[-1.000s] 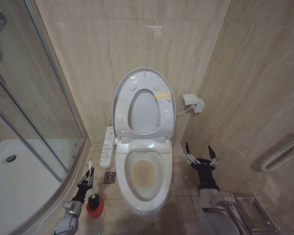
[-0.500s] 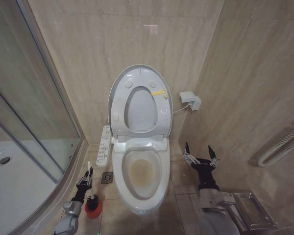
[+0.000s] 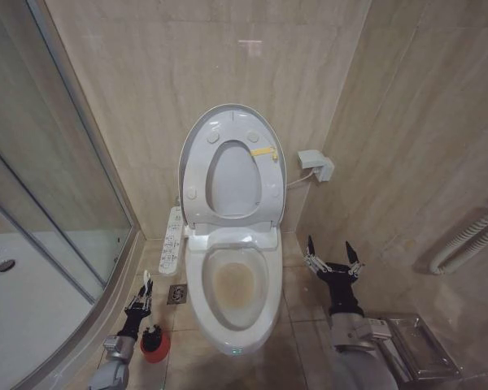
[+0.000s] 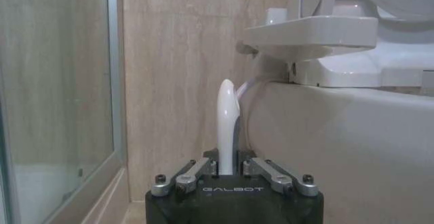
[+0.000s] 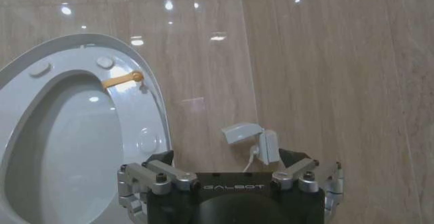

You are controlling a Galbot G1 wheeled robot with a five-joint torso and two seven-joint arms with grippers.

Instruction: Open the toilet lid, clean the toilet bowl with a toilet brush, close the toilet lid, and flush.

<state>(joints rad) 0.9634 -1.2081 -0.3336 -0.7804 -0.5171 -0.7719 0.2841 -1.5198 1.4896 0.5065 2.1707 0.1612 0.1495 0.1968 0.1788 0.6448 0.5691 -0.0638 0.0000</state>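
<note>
The toilet lid (image 3: 193,146) stands raised against the wall, and the ring seat with its yellow sticker (image 3: 263,152) is up against it. Below them the toilet bowl (image 3: 232,284) lies open, stained yellowish inside. Left of the bowl and low near the floor, my left gripper (image 3: 137,305) is shut on the toilet brush's white handle (image 3: 146,281). The handle (image 4: 227,117) sticks out past the fingers of my left gripper (image 4: 227,169). A dark bristle head (image 3: 153,332) shows in the red holder (image 3: 155,348) beside that wrist. My right gripper (image 3: 332,253) hangs open to the right of the bowl, holding nothing.
A glass shower enclosure (image 3: 57,187) with a white tray (image 3: 16,309) takes up the left side. A floor drain (image 3: 177,294) and the side control panel (image 3: 171,240) lie between it and the bowl. On the right are a wall box (image 3: 317,166), a white hose (image 3: 472,244) and a metal rack (image 3: 419,349).
The whole picture has shifted a little, so the camera moved. Both grippers hold their places, the left still shut on the brush handle.
</note>
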